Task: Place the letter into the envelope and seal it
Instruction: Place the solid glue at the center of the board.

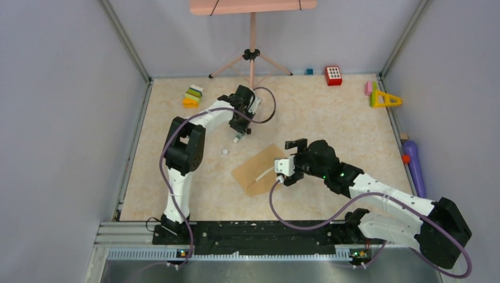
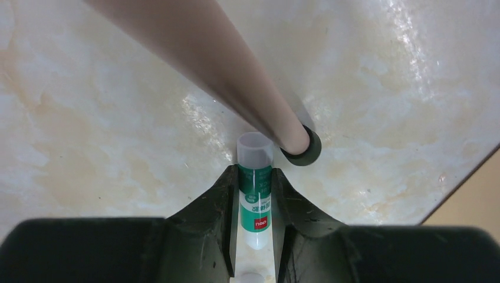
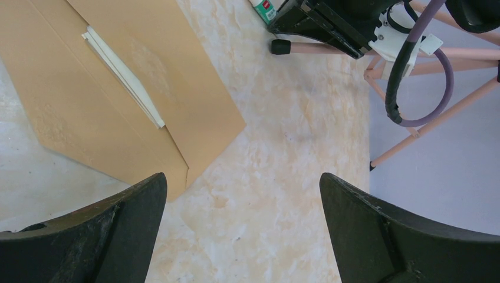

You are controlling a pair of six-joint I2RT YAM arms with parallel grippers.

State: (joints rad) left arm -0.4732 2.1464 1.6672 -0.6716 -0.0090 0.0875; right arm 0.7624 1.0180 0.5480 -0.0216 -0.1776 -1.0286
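We see the letter (image 3: 127,79) poking from the envelope (image 3: 76,118), just beside our right gripper (image 3: 242,194).
Its jaws gape wide, holding nothing; our left gripper (image 2: 255,197) clamps a glue stick (image 2: 255,171) by a tripod foot (image 2: 302,148).

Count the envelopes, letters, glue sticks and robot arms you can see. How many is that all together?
envelope: 1
letter: 1, partly tucked in the envelope
glue stick: 1, gripped by the left end effector
robot arms: 2, left arm and right arm
Total: 5
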